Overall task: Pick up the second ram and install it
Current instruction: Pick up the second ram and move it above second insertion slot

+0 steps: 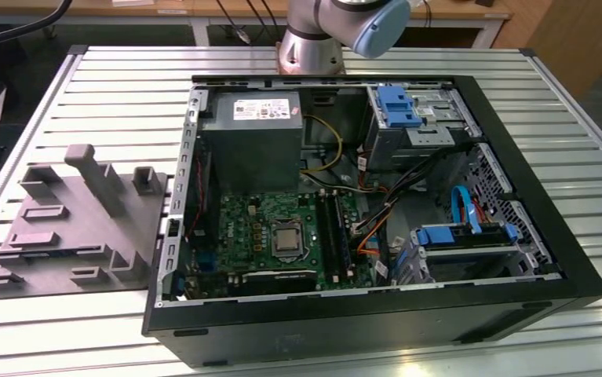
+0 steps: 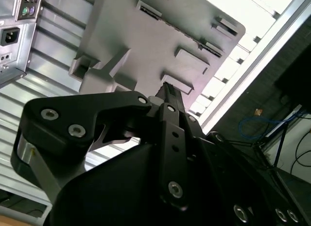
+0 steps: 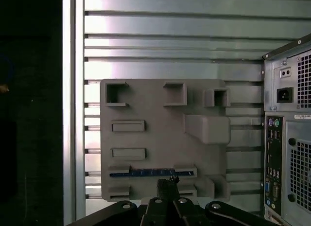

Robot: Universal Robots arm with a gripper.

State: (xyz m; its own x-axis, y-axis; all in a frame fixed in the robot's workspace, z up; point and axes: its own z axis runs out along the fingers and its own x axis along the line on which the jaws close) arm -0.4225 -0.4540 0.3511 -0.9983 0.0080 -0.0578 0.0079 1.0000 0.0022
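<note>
The second ram [image 3: 153,173] is a thin dark-blue stick standing on its long edge in a long slot of the grey fixture block [image 3: 160,138]. In the exterior view the ram [image 1: 58,253] shows as a dark strip near the front of that block [image 1: 71,228]. My gripper [image 3: 168,183] hangs well above the block, its black tips close to the ram's middle in the first wrist view. In the second wrist view the gripper [image 2: 166,90] has its fingers pressed together with nothing between them.
An open computer case [image 1: 583,267] lies on the slatted metal table [image 1: 112,78], to the exterior view's right of the block. Inside are the motherboard [image 1: 269,228] with black memory slots [image 1: 332,224], a grey power supply [image 1: 250,126] and blue drive brackets [image 1: 397,106]. The table edge [image 3: 73,114] runs beside the block.
</note>
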